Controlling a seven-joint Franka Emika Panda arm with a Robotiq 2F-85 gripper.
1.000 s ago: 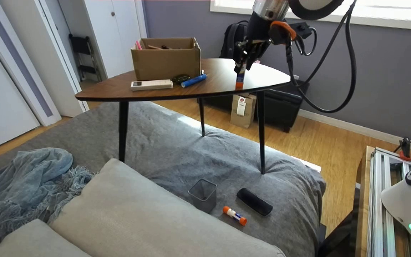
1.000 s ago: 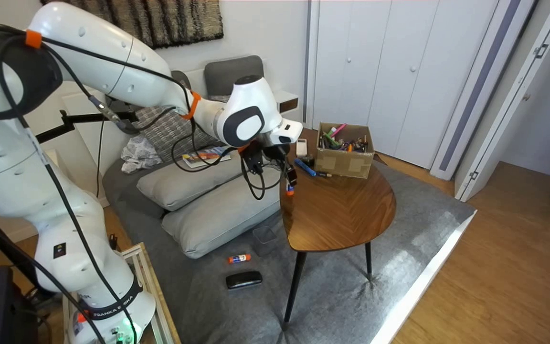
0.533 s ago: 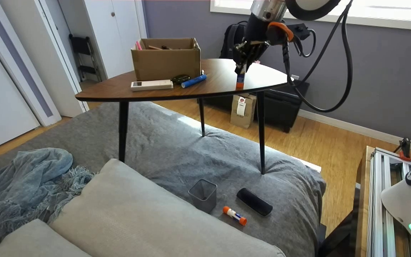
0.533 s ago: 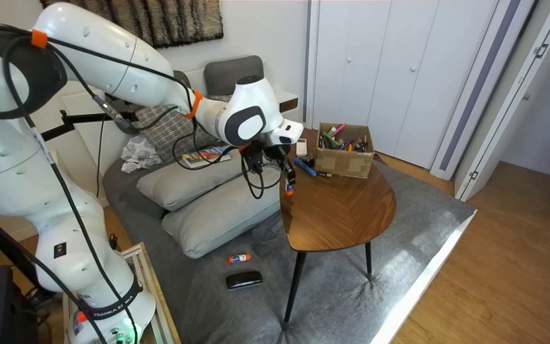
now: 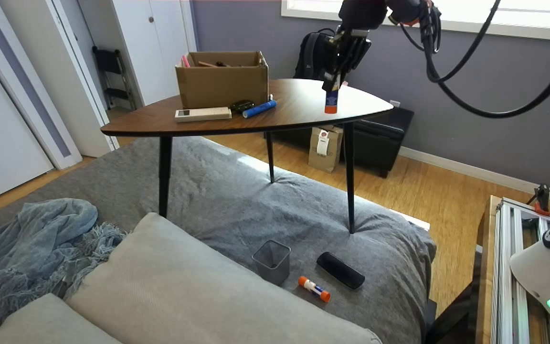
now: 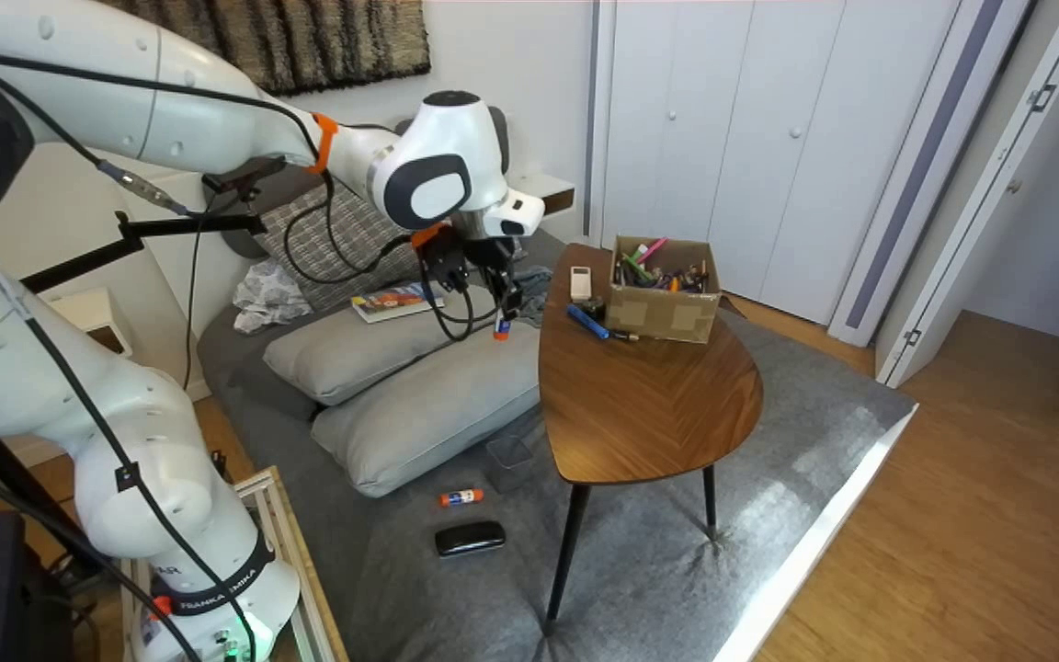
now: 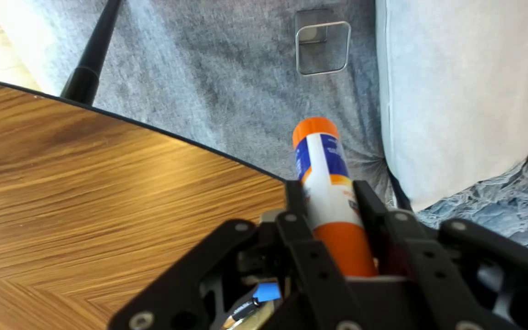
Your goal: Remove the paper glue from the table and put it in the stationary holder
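Note:
The paper glue [image 7: 326, 183] is a white stick with a blue-purple label and orange ends. My gripper [image 7: 328, 195] is shut on its body and orange rear end, and the other orange end sticks out past the fingertips. In an exterior view the glue [image 5: 331, 100] hangs nearly upright below the gripper [image 5: 332, 83]. In an exterior view the glue [image 6: 501, 329] shows left of the brown table [image 6: 658, 414], in front of the cushions. The stationery holder [image 5: 275, 273], a small grey see-through square cup, stands on the bed. Its rim [image 7: 323, 72] shows beyond the glue in the wrist view.
A similar glue stick [image 5: 314, 288] and a black case [image 5: 341, 270] lie on the bed near the holder. Cushions [image 6: 428, 405] are beside it. A cardboard box [image 6: 663, 314], blue tube [image 6: 587, 322] and white device [image 6: 580, 283] are on the table. A table leg [image 5: 350, 181] stands nearby.
My gripper has risen with the glue and moved away from over the table's edge: rightward in an exterior view, left and up in an exterior view. The objects on bed and table have not moved.

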